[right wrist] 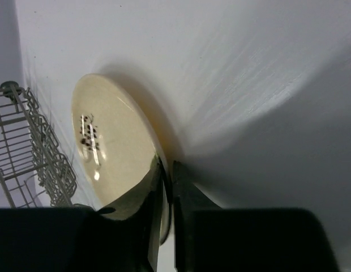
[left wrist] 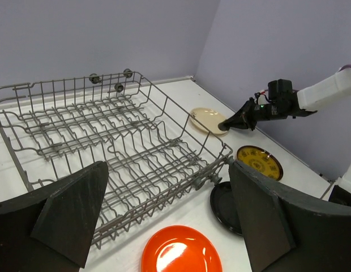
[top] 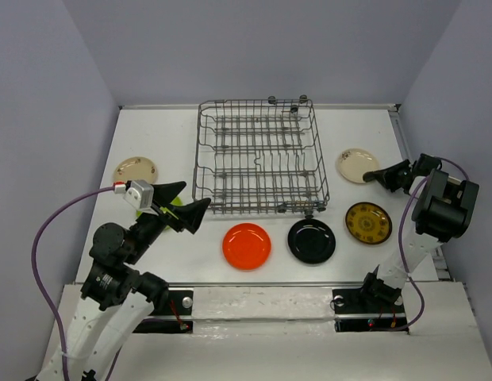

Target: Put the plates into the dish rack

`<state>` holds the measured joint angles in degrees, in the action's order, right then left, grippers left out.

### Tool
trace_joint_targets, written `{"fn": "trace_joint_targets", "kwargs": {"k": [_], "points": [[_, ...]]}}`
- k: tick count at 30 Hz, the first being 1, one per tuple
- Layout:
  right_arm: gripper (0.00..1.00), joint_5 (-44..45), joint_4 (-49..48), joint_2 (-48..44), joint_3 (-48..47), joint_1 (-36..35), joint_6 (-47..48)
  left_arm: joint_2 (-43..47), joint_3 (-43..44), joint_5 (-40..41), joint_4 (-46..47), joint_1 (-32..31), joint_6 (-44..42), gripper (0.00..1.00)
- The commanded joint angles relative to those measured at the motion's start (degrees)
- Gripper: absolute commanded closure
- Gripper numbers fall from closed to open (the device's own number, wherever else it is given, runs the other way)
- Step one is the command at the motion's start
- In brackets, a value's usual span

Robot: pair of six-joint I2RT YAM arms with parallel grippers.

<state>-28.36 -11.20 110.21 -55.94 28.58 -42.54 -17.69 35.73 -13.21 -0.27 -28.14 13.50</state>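
Observation:
The grey wire dish rack [top: 258, 155] stands at the back middle with no plates in it. In front of it lie an orange-red plate [top: 247, 245], a black plate [top: 312, 240] and a yellow plate with dark brown pattern [top: 368, 223]. A cream plate [top: 136, 170] lies at the left. My left gripper [top: 186, 202] is open and empty above a lime green plate [top: 174, 202], which is mostly hidden. My right gripper [right wrist: 167, 170] is shut on the near rim of the other cream plate [right wrist: 107, 147], right of the rack, which lies against the table.
The left wrist view shows the rack [left wrist: 107, 141], the orange-red plate [left wrist: 181, 249], the black plate [left wrist: 223, 207], the patterned plate [left wrist: 259, 161] and my right gripper [left wrist: 227, 126] at the cream plate [left wrist: 205, 119]. Walls enclose the table on three sides.

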Motion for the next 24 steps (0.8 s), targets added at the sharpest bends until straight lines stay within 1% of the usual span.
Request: {"fn": "trace_joint_targets", "kwargs": {"k": [1, 2, 3, 5, 6, 7, 8, 9, 10, 11, 12, 13, 14, 15, 16, 17, 18, 19, 20, 21, 23, 24], "points": [[0.92, 1.37, -0.57, -1.66, -0.22, -0.62, 1.15, -1.29, 2.42, 0.20, 1.77, 0.02, -1.10, 0.01], [0.93, 3.99, -0.84, -3.32, 0.13, -1.50, 1.15, -1.55, 2.42, 0.20, 1.77, 0.19, -1.10, 0.01], [0.93, 5.58, -0.84, -7.34, 0.65, -2.03, 1.24, -1.82, 2.42, 0.38, 1.59, 0.19, -1.02, 0.01], [0.93, 12.33, 0.38, -12.19, 0.83, -3.17, 1.15, -2.43, 2.51, 0.38, 1.42, 0.28, -1.02, 0.01], [0.93, 15.84, 1.78, -17.44, 0.66, -5.44, 2.54, -2.69, 2.59, 0.29, 1.24, 0.37, -1.19, 0.01], [0.93, 20.23, 5.97, -19.92, -1.17, -7.03, 3.69, -2.87, 2.60, 0.29, 1.15, 0.37, -1.02, 0.01], [0.93, 29.50, 8.10, -22.12, -2.49, -8.96, 5.26, -3.22, 2.60, 0.38, 1.15, 0.45, -1.10, 0.01], [0.93, 34.20, 9.95, -25.89, -4.07, -12.98, 8.59, -3.40, 2.68, 0.29, 0.98, 0.46, -1.10, 0.01], [0.93, 38.60, 13.45, -27.41, -7.04, -15.11, 10.18, -3.40, 2.68, 0.38, 0.98, 0.54, -1.10, 0.01], [0.93, 45.43, 14.70, -28.64, -8.81, -16.87, 13.07, -3.49, 2.68, 0.38, 0.89, 0.54, -0.93, 0.01], [0.93, 48.02, 16.02, -29.61, -10.57, -18.63, 14.67, -3.49, 2.68, 0.47, 0.89, 0.63, -1.02, 0.01], [0.93, 50.57, 17.17, -30.23, -12.50, -21.95, 16.25, -3.58, 2.68, 0.56, 0.89, 0.63, -0.93, 0.01], [0.93, 52.77, 19.79, -30.58, -14.70, -23.90, 18.18, -3.49, 2.68, 0.90, 0.80, 0.54, -0.84, 0.01], [0.93, 57.84, 21.12, -30.32, -19.25, -26.01, 22.46, -3.49, 2.68, 0.99, 0.80, 0.63, -0.75, 0.01], [0.93, 60.85, 22.18, -29.80, -21.73, -30.90, 24.77, -3.58, 2.68, 1.17, 0.80, 0.54, -0.75, 0.01], [0.93, 63.66, 23.93, -29.10, -23.93, -33.39, 27.40, -3.58, 2.68, 1.52, 0.71, 0.63, -0.67, 0.01], [0.93, 69.09, 24.73, -27.09, -28.21, -35.85, 32.39, -3.66, 2.68, 1.70, 0.63, 0.63, -0.58, 0.01], [0.93, 71.92, 25.78, -25.76, -30.69, -38.31, 34.44, -3.66, 2.68, 2.05, 0.62, 0.54, -0.58, 0.01], [0.93, 77.09, 27.79, -22.62, -35.15, -42.60, 38.29, -3.75, 2.68, 2.66, 0.45, 0.54, -0.40, 0.01], [0.93, 78.97, 28.68, -21.11, -35.20, -44.55, 38.33, -3.75, 2.68, 2.93, 0.36, 0.54, -0.49, 0.01], [0.93, 82.13, 31.40, -17.86, -41.42, -47.72, 43.05, -4.01, 2.68, 4.59, 0.36, 0.63, -0.23, 0.01], [0.93, 85.19, 32.63, -14.27, -43.88, -50.52, 46.29, -4.28, 2.77, 4.86, 0.36, 0.63, 0.04, 0.01]]}}
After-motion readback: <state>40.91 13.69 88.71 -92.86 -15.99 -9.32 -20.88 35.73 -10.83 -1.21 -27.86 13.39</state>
